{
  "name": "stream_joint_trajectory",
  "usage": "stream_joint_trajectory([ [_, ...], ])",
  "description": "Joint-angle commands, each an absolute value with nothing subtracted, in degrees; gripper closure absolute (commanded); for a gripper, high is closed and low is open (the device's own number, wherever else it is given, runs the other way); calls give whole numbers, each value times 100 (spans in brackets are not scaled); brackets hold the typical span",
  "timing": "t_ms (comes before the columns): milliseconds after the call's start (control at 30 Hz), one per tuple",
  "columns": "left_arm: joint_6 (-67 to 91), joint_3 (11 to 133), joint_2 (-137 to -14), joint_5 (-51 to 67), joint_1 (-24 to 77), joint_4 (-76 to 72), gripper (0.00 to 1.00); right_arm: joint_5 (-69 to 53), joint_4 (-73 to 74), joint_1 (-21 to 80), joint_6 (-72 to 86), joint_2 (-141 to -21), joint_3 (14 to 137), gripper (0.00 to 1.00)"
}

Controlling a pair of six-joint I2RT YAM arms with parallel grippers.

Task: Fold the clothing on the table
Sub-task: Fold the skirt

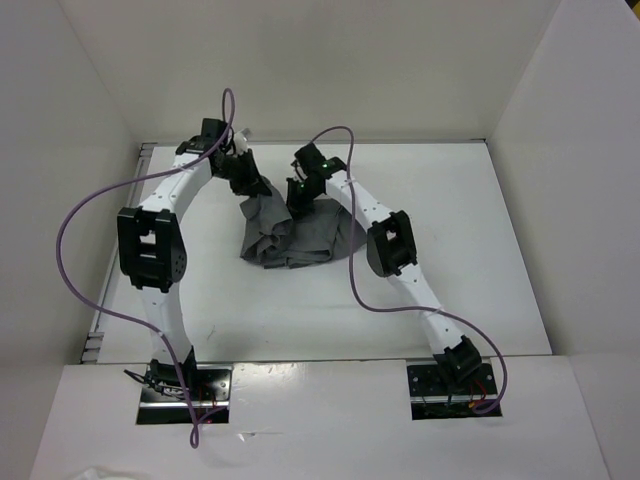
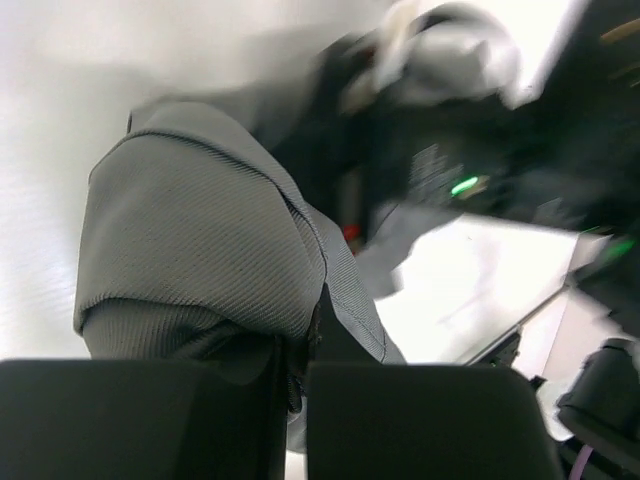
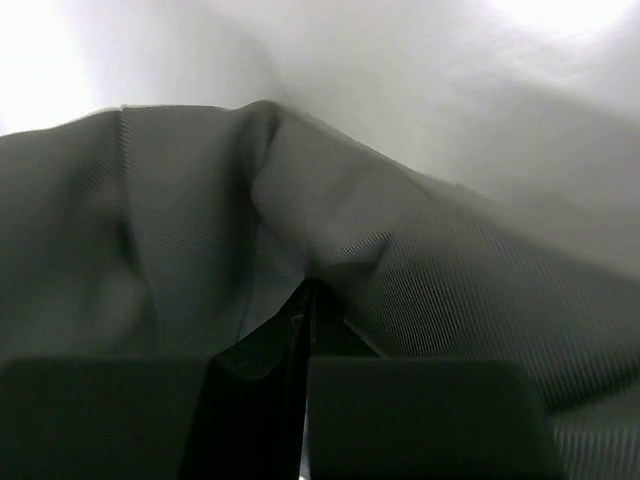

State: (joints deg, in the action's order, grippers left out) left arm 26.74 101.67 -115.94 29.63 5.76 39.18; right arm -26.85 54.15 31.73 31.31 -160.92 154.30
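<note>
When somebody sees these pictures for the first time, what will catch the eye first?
A crumpled grey skirt lies bunched at the far middle of the white table. Both arms bend inward over it, and the left gripper and the right gripper are each shut on its fabric. Purple cables loop beside the arms.

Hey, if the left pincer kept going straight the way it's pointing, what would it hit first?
The grey skirt it grips bulges right ahead of the left pincer. Beyond that fold, it would probably meet the right arm's wrist, though depth is unclear.
</note>
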Motion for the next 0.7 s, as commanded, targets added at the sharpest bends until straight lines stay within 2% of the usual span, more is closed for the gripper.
stream_joint_trajectory([
  [0, 2848, 10808, -11760, 3041, 720, 3893, 100, -2882, 5669, 3488, 3164, -16242, 15214, 100],
  [133, 2848, 11030, -11883, 3041, 791, 4007, 100, -3041, 5607, 3551, 3059, -16173, 15354, 100],
  [267, 2725, 10917, -11822, 2989, 791, 4078, 100, -2374, 5879, 3437, 2936, -15637, 15662, 98],
  [433, 2602, 10670, -11619, 2936, 677, 4078, 100, -1314, 6204, 3234, 2874, -14619, 15478, 68],
  [667, 2549, 10397, -11461, 2988, 624, 4017, 100, -275, 6820, 2488, 2698, -13906, 14381, 57],
])
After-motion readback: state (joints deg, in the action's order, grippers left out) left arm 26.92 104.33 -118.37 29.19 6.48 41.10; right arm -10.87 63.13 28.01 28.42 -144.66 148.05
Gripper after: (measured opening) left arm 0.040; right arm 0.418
